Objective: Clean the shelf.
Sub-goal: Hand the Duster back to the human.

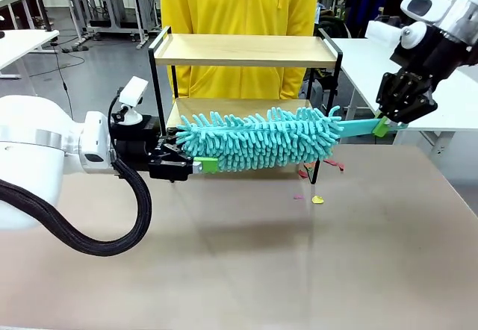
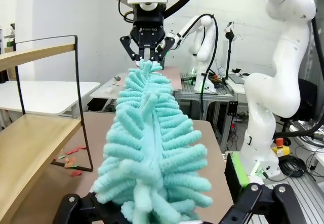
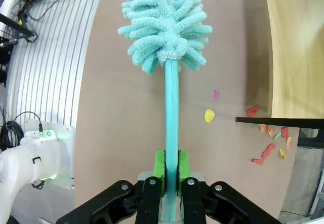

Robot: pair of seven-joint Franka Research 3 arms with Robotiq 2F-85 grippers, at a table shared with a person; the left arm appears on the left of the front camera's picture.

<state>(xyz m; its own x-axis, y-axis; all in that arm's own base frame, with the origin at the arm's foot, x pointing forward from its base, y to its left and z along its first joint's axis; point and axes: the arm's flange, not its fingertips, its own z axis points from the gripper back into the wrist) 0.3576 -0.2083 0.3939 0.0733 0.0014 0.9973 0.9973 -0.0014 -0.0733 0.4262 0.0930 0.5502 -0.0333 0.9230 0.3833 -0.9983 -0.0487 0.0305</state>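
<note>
2 grippers at mid-frame, right gripper (image 1: 382,127) pinching teal duster (image 1: 258,140) handle, left gripper (image 1: 196,166) spreading wide by its tip, shelf (image 1: 246,50) standing behind.

Front camera faces across the table; both wrist cameras look closely along the shared duster (image 1: 258,140).

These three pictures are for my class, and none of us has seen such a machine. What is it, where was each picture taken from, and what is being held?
Two white robot arms work at a brown table. The front picture looks across it at a person in yellow behind a small two-tier wooden shelf. The other two come from cameras on each arm's wrist. The right gripper has its jaws shut on the handle of a turquoise fluffy duster, held level before the lower board. The left gripper has open jaws around the duster's fluffy tip. Small coloured scraps lie on the table by the shelf's foot.
</note>
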